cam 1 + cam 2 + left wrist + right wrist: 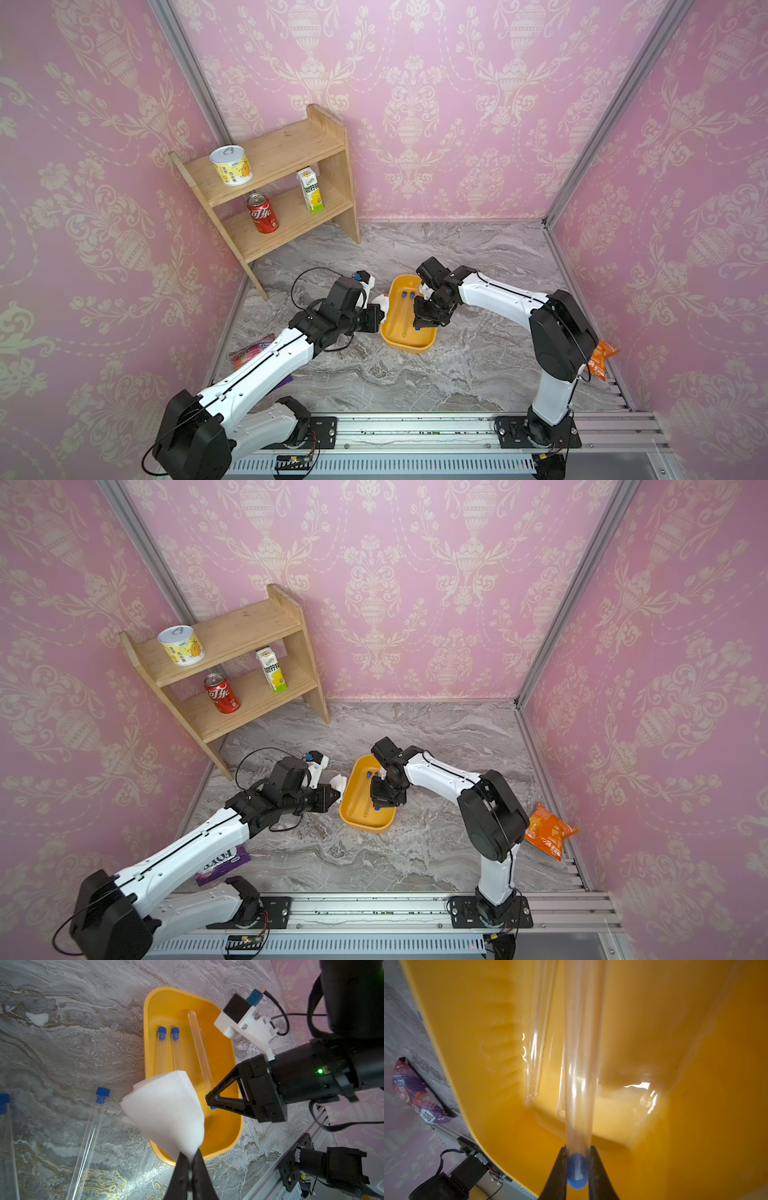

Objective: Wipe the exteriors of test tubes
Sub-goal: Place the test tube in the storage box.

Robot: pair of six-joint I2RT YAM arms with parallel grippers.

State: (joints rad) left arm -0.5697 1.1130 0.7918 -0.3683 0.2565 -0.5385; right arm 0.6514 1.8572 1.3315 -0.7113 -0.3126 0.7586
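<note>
Three test tubes (176,1053) sit in the yellow tray (406,350). In both top views two lie loose, caps at 12 o'clock. The held tube (578,1084) has its blue cap (577,1172) at 6 o'clock, with the right fingers (598,1174) clamped on that end. Two more tubes (89,1130) lie on the surface (62,1043) beside the tray. Left fingers (180,1174) are pinched shut on the white pad (380,300) at the tray's 9 o'clock rim. Your risks: it's an end grip on a slick tube, so pad pressure can lever it loose or pop the cap. Lifting can rake the loose pair.
</note>
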